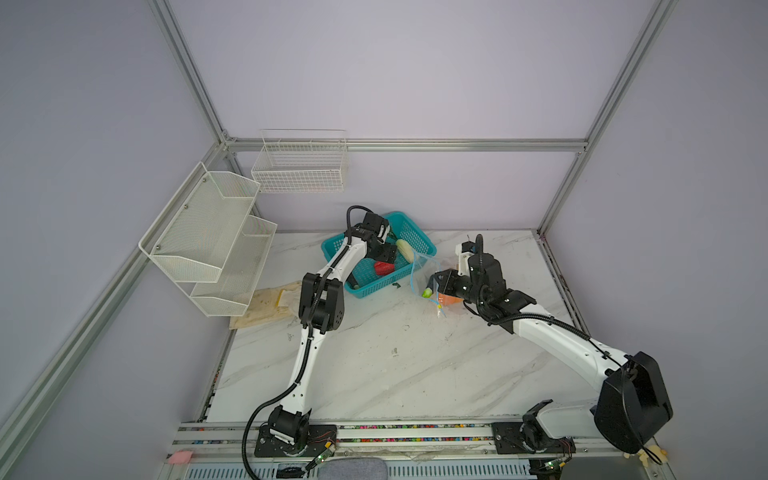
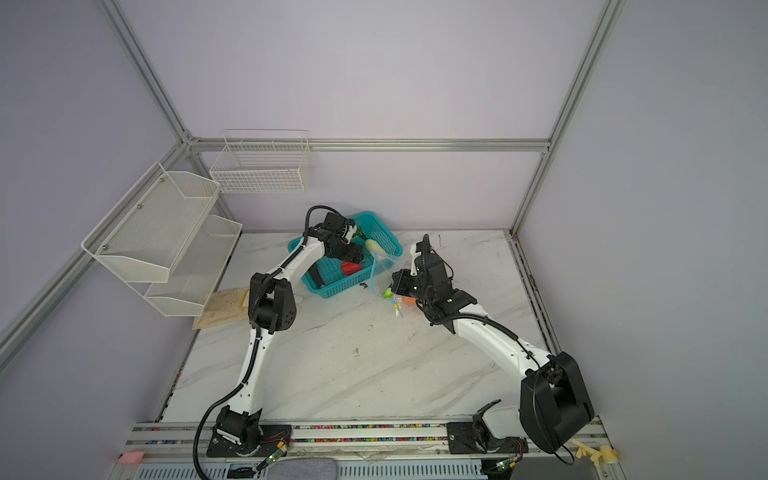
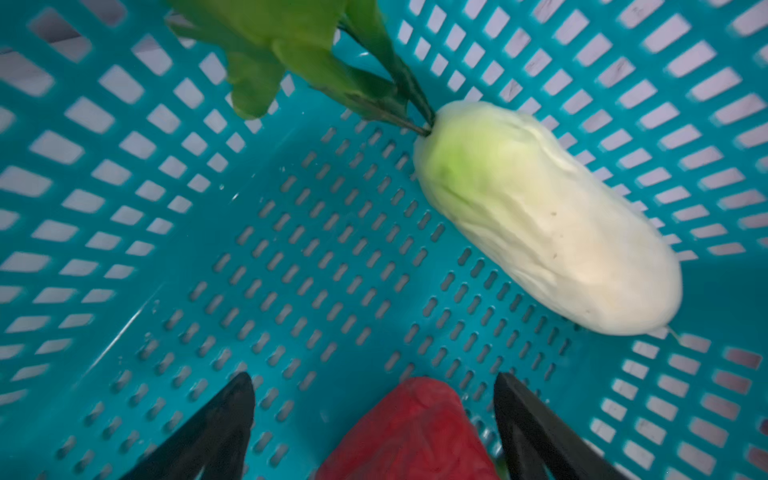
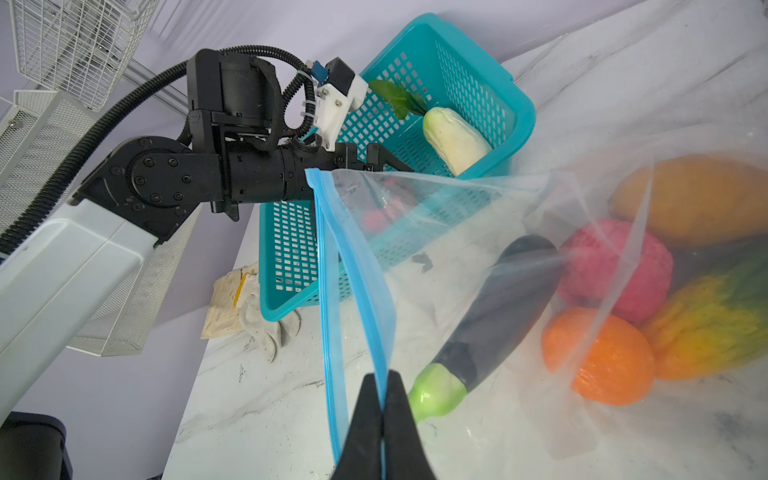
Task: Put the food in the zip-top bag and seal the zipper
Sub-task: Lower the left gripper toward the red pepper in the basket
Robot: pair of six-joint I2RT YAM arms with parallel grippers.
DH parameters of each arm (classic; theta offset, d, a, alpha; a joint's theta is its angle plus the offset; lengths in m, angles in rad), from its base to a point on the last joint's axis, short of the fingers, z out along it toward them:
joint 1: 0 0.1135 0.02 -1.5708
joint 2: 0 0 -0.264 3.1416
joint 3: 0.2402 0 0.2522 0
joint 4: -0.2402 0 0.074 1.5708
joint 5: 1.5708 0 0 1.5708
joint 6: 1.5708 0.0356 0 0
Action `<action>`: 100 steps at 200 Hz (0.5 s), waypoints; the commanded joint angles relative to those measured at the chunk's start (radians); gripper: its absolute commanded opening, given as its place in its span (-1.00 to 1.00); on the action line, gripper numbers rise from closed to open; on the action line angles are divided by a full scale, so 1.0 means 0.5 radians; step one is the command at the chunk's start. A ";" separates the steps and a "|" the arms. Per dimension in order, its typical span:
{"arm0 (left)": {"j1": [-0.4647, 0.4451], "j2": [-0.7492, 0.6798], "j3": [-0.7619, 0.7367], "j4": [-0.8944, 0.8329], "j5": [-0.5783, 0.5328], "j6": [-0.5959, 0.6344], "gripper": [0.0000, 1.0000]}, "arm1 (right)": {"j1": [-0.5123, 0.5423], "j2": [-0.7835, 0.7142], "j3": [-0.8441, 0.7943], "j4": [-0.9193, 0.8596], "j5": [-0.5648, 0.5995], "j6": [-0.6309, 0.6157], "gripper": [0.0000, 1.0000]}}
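Past halfway, I reckoned: a dark eggplant (image 4: 498,303), an orange (image 4: 598,357) and a yellow-orange mango (image 4: 698,199) lay inside the clear, crinkly zip-top bag (image 4: 478,208) on the marble counter (image 4: 270,395), beside the teal plastic basket (image 3: 124,216). My right jaws pinched its light-blue zipper strip (image 4: 357,282), mouth gaping, unsealed; my left jaws stood wide around a red piece (image 3: 411,436) in the basket, white radish (image 3: 548,220) nearby.

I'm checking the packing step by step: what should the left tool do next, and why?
Probably lower and close the left tool on the red piece: it stands open with that piece between its fingers in the teal basket, while the right tool pinches the zipper, holding the zip-top bag open.
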 commanded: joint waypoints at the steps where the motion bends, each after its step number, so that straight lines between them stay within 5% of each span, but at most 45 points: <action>1: -0.012 -0.187 -0.101 -0.033 -0.014 0.016 0.91 | -0.010 0.010 0.068 0.044 -0.010 -0.014 -1.00; 100: -0.016 -0.168 -0.140 -0.089 -0.026 0.010 1.00 | -0.010 0.010 0.071 0.055 -0.022 -0.014 -1.00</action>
